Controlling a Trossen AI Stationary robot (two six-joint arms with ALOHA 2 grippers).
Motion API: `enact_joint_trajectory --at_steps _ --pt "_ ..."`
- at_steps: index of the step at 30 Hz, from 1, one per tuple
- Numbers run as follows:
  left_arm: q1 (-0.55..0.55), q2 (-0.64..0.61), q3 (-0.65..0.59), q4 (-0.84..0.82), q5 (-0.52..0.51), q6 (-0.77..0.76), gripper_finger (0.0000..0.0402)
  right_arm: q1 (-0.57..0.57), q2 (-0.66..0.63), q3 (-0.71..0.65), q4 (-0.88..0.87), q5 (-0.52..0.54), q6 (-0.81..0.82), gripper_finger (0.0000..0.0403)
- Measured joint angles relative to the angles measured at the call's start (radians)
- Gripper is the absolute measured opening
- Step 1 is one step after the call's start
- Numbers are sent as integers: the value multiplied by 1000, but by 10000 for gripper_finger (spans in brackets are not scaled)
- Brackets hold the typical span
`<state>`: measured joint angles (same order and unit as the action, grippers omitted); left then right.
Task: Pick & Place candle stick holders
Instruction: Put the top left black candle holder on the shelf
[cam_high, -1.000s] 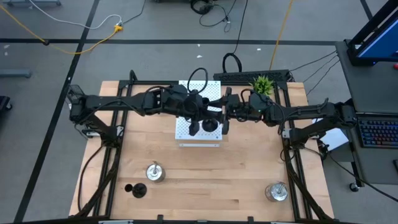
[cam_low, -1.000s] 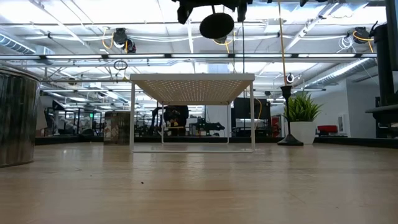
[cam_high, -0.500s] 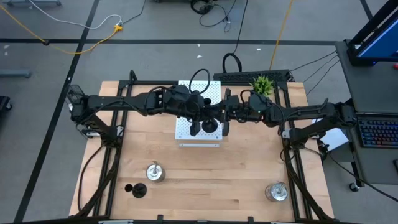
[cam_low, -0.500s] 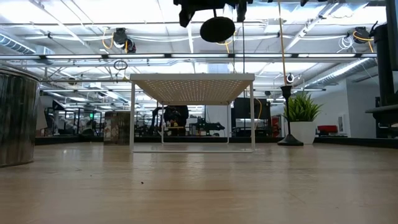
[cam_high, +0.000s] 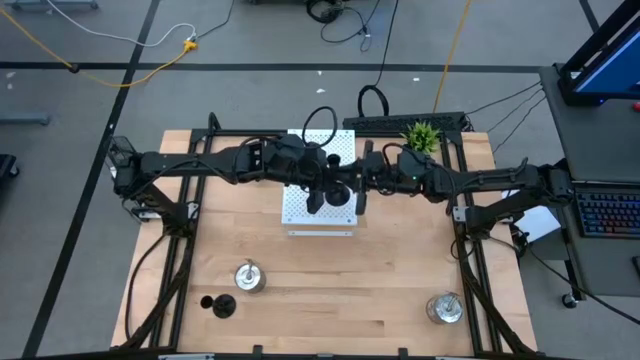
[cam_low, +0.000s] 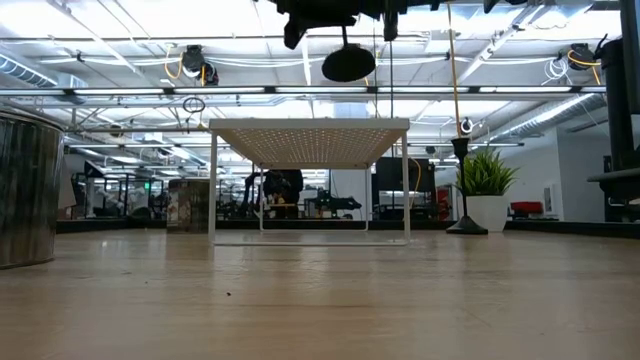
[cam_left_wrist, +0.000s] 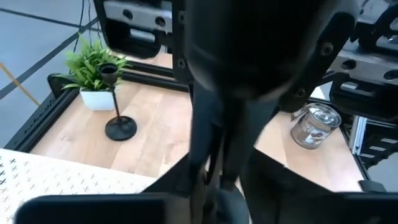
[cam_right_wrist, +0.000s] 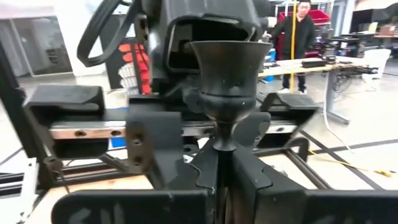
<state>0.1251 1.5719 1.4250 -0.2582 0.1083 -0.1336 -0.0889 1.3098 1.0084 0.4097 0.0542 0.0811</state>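
A black candle stick holder is held in the air above the white perforated board (cam_high: 320, 222), between my two grippers. Its round base (cam_low: 348, 63) hangs lowest; it also shows in the high view (cam_high: 337, 195). Its cup (cam_right_wrist: 229, 62) is on top. My right gripper (cam_right_wrist: 224, 163) is shut on its stem. My left gripper (cam_left_wrist: 214, 186) faces the right one with its fingers parting at the same holder. On the table stand a silver can (cam_high: 248, 275), a black holder (cam_high: 222, 304), another silver can (cam_high: 443, 307) and a black holder (cam_left_wrist: 118, 124). My left gripper comes level from the table's left, its fingers parting around a thin dark stem (cam_left_wrist: 216, 152). My right gripper's dark body stands close in front, so which part of the stem my left one is at cannot be told. My right gripper pinches the holder's stem (cam_right_wrist: 224, 142) just under the cup between its two fingers, coming level from the table's right. The holder stands upright in the hold, cup up. Its base hangs below the fingers, clear of the board.
A green potted plant (cam_high: 422, 133) stands at the far right, beside the black holder. The white board stands on thin legs (cam_low: 212, 190) mid-table. Bare wood lies along the near edge between the cans. A person (cam_right_wrist: 300, 31) stands in the room behind.
The held black holder has tipped toward upright. Its base, which was turned more toward the near edge, now hangs flatter and a little lower, with the stem showing above it. Both grippers have shifted slightly toward the table's far edge with it.
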Motion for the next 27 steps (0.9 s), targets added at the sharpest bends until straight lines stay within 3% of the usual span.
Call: enact_joint_trajectory --at_steps 7,13,16,22,27 --pt "13 -2 0 -90 -26 1 172 -30 0 0 -9 25 1 8" --pt "41 -20 0 -249 -30 -9 208 -63 0 0 -40 22 3 8" --pt "62 -45 -2 -336 -43 -34 210 -83 0 0 -55 22 4 8" --pt "78 -102 -1 -411 -201 -20 194 -141 0 0 -40 22 -15 8" --pt "109 -151 -29 -421 -204 18 173 -197 0 0 -4 21 -46 8"
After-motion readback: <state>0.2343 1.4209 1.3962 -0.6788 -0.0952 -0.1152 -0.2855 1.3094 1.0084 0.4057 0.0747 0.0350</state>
